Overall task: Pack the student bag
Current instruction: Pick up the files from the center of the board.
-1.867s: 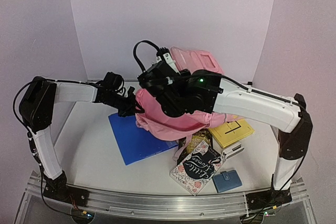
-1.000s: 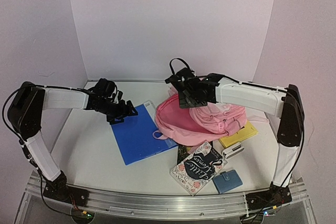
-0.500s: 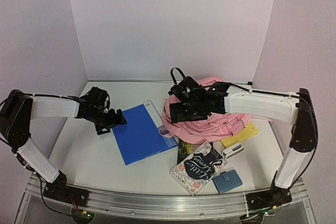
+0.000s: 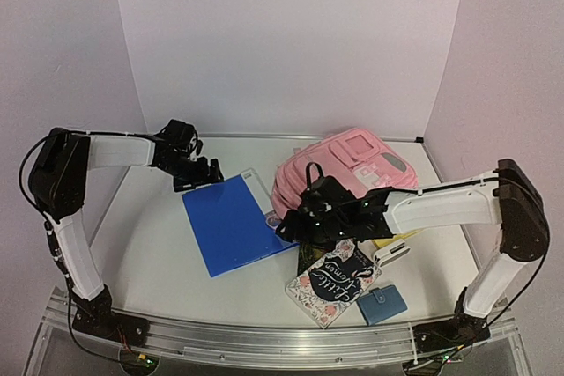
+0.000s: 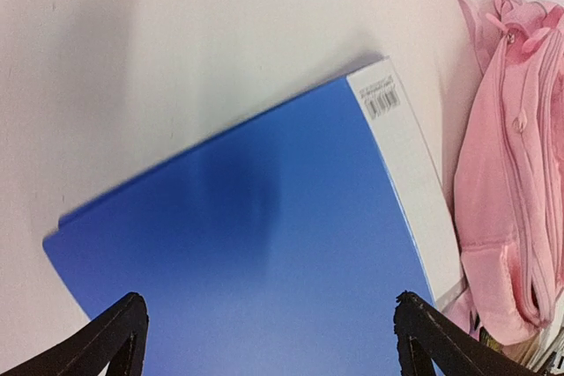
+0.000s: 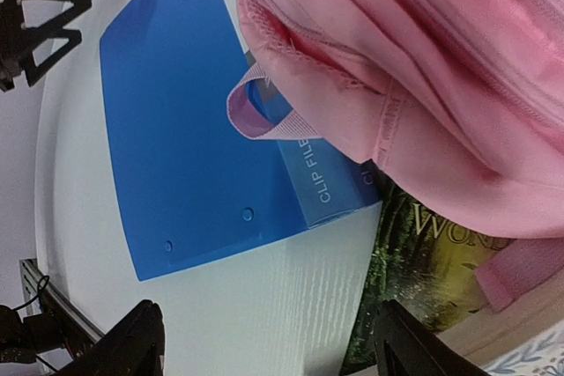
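Note:
The student bag [image 4: 348, 165], pink with pale trim, lies flat at the back right of the table, and its edge rests on a blue clip file [image 4: 231, 222]. My right gripper [image 4: 294, 227] hangs open and empty just in front of the bag's near-left edge. Seen from the right wrist, the gripper [image 6: 269, 310] is over bare table with the bag [image 6: 423, 59], its pink loop [image 6: 256, 110] and the file [image 6: 176, 129] beyond. My left gripper [image 4: 199, 174] is open and empty above the file's far-left corner; from its wrist the gripper [image 5: 269, 298] spans the file [image 5: 264, 244], with the bag [image 5: 507, 173] to the right.
In front of the bag lie a "Little Women" book [image 4: 333, 283], a dark green book [image 4: 317, 253] partly under the bag, a yellow book [image 4: 398, 233], a small white item [image 4: 392, 253] and a blue wallet [image 4: 382, 304]. White walls close in the back and sides.
My right gripper opened, let go of the bag and dropped to its near-left side. The bag now lies flat, further back. My left gripper moved back toward the file's far-left corner.

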